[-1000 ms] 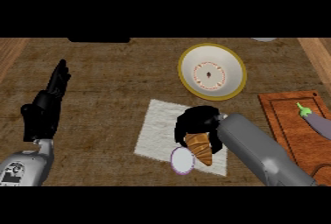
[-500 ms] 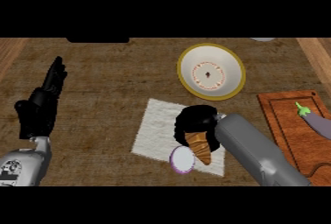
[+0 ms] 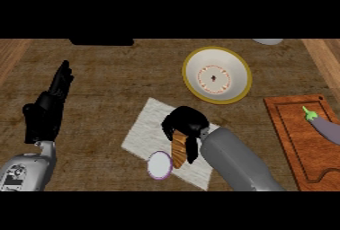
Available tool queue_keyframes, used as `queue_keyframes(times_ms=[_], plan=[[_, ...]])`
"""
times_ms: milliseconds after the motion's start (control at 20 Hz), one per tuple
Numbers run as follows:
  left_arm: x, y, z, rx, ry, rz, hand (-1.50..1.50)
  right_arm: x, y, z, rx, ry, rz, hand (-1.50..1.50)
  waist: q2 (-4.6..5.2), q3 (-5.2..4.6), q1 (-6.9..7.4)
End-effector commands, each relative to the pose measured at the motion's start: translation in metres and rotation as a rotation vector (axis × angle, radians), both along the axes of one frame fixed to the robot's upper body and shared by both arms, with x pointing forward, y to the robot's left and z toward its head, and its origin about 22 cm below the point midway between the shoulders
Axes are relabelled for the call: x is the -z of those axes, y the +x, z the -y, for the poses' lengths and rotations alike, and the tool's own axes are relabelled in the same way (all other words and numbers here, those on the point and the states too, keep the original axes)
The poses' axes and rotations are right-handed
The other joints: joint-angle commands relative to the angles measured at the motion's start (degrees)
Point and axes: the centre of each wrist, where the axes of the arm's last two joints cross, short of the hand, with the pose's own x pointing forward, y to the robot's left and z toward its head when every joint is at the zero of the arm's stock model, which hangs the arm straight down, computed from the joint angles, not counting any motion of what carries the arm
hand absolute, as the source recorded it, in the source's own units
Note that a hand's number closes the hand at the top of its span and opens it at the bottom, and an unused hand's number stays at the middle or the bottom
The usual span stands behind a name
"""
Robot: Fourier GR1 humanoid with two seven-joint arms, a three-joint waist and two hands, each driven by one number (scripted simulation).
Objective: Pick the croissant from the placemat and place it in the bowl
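Our right hand (image 3: 185, 120) is curled round the croissant (image 3: 179, 147), over the placemat (image 3: 147, 130), probably just lifted. The bowl (image 3: 217, 74), up and right of it, awaits: carry and release remain. Left hand (image 3: 46, 112) rests open.

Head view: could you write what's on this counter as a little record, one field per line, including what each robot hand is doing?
croissant: on the placemat, right robot hand curled round it
placemat: white, lying on the counter
right robot hand: shut on the croissant, over the placemat
left robot hand: open, resting at the view's left, holding nothing
bowl: yellow-rimmed, beyond the placemat, nothing in it
small round disc: white with purple edge, on the placemat's near part
cutting board: wooden, at right, an eggplant on it
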Motion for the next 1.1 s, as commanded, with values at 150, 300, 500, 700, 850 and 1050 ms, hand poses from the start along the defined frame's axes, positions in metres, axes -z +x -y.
queue_keyframes(times_ms=[150,300,500,700,850,1050], plan=[[-0.005,0.005,0.000,0.016,0.010,0.006,0.00,-0.033,-0.025,-0.024,0.404,0.317,0.058,1.50,0.13,0.56,1.71],[0.001,0.003,0.008,0.031,0.003,-0.010,0.00,-0.062,-0.038,-0.042,0.517,0.437,0.120,1.50,-0.04,0.45,1.76],[0.002,0.000,0.009,0.023,-0.008,-0.012,0.00,-0.097,-0.052,-0.066,0.693,0.464,0.215,1.50,-0.22,0.24,1.32],[0.005,-0.001,0.002,0.017,0.015,0.004,0.00,-0.117,-0.069,-0.090,0.817,0.476,0.280,1.50,0.68,0.27,1.12],[-0.007,0.007,0.012,-0.002,0.015,0.018,0.00,-0.128,-0.061,-0.097,0.904,0.502,0.317,1.50,1.11,0.36,0.63],[-0.003,-0.003,0.013,0.006,0.001,0.005,0.00,-0.129,-0.036,-0.082,0.971,0.544,0.365,1.50,1.27,0.41,-0.12]])
